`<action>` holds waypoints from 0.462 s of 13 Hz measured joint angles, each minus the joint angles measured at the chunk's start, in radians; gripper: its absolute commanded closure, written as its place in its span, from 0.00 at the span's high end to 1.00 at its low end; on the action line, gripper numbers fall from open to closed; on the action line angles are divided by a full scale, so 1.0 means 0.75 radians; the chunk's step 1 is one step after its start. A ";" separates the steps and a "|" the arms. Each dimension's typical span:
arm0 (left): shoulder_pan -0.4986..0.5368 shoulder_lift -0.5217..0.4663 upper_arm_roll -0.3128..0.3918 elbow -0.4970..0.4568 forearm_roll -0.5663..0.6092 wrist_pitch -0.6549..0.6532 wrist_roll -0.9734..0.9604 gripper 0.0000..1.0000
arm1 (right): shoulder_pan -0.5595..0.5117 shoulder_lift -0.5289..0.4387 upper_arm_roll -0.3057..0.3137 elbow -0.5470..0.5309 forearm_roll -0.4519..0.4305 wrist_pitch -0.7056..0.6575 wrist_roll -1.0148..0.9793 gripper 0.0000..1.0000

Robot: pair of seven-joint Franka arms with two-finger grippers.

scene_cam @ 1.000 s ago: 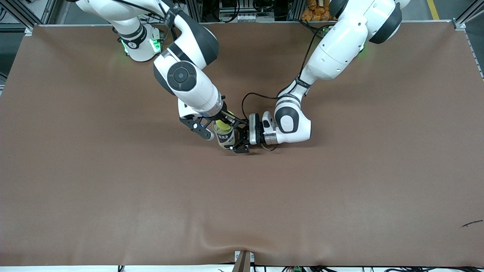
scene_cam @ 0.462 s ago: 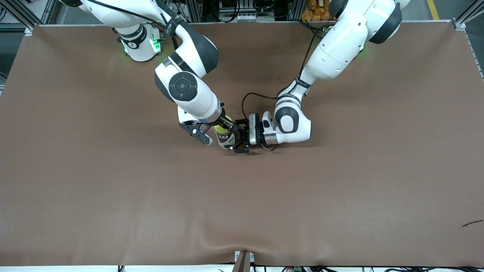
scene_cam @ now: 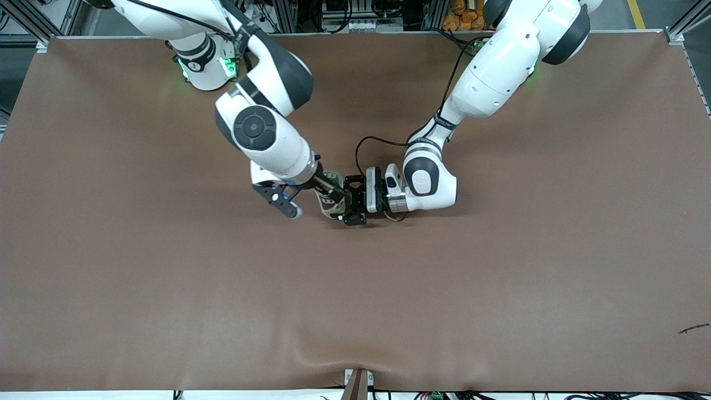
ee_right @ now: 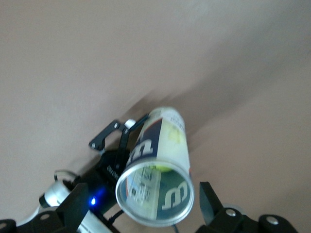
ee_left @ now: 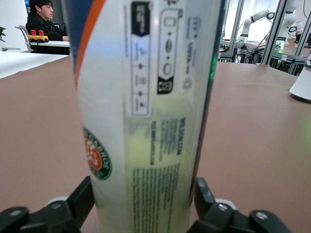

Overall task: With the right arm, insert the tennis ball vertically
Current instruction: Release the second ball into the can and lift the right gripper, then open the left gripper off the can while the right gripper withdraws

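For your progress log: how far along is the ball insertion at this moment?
Done: the tennis ball lies inside the upright can. In hand: the left gripper brackets the can; the right gripper, open and empty, is above its mouth. Left: both arms clearing off.

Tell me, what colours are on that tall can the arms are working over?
The can is clear with dark navy panels and white lettering; an orange stripe also shows. Right wrist view shows it best.

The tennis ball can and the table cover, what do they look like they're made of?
The tennis ball can looks like clear glossy plastic with a printed label: a yellow ball shows through its wall, and its open rim looks metallic. The table cover seems a matte brown fabric or soft sheet: it ripples at the camera-side edge.
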 measured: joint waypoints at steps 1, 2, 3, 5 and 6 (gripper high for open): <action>0.000 0.000 0.000 -0.001 0.000 0.000 0.000 1.00 | -0.045 -0.021 -0.001 0.004 -0.012 -0.056 -0.088 1.00; 0.000 0.000 0.000 -0.003 0.000 0.000 -0.004 1.00 | -0.102 -0.043 -0.003 0.007 -0.014 -0.119 -0.204 1.00; 0.002 0.000 0.000 -0.008 0.000 0.000 -0.010 1.00 | -0.165 -0.064 -0.004 0.008 -0.014 -0.169 -0.320 1.00; 0.011 0.000 0.001 -0.016 0.000 0.000 -0.013 1.00 | -0.276 -0.097 -0.005 0.009 -0.014 -0.258 -0.524 1.00; 0.017 -0.001 0.001 -0.023 0.000 0.000 -0.013 1.00 | -0.308 -0.107 -0.005 0.009 -0.014 -0.290 -0.596 1.00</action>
